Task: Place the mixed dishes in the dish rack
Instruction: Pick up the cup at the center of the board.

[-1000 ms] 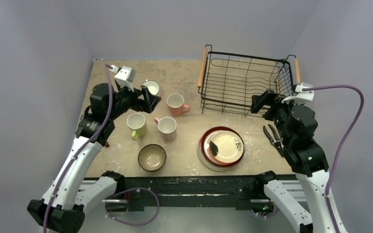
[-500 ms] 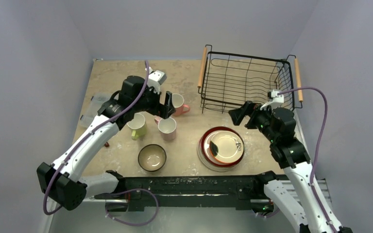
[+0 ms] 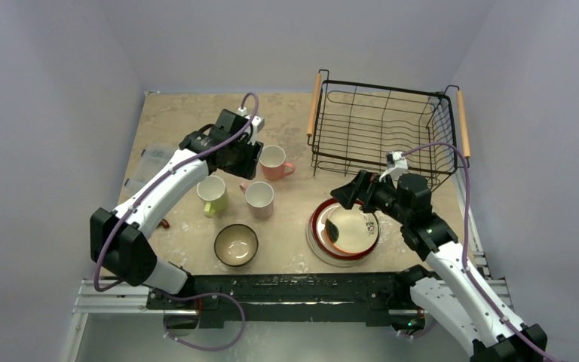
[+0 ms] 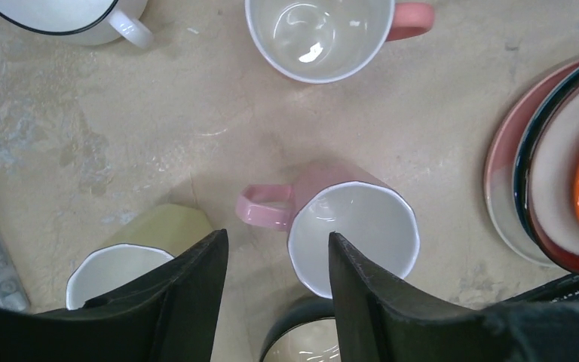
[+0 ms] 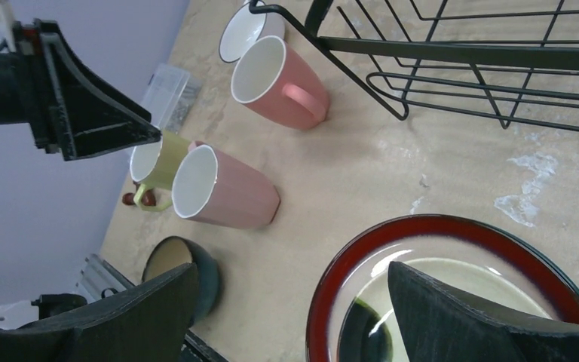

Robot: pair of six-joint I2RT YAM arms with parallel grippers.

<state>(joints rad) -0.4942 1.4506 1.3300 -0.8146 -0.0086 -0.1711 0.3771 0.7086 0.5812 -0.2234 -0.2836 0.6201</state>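
My left gripper is open and empty, hovering above the mugs. In its wrist view the gripper points down between the pale pink mug and the yellow-green mug, with the salmon mug and the white mug beyond. My right gripper is open and empty over the far left edge of the plate stack; the red-rimmed plate lies under its jaws. The teal bowl sits near the front. The dish rack stands at the back right with no dishes in it.
A clear plastic box lies at the table's left edge, also in the right wrist view. The black pliers are hidden under my right arm. The rack's near wire wall is just beyond the plates.
My left gripper has swung right from over the white mug to above the mug cluster. My right gripper has moved left from the rack's near corner to over the plates.
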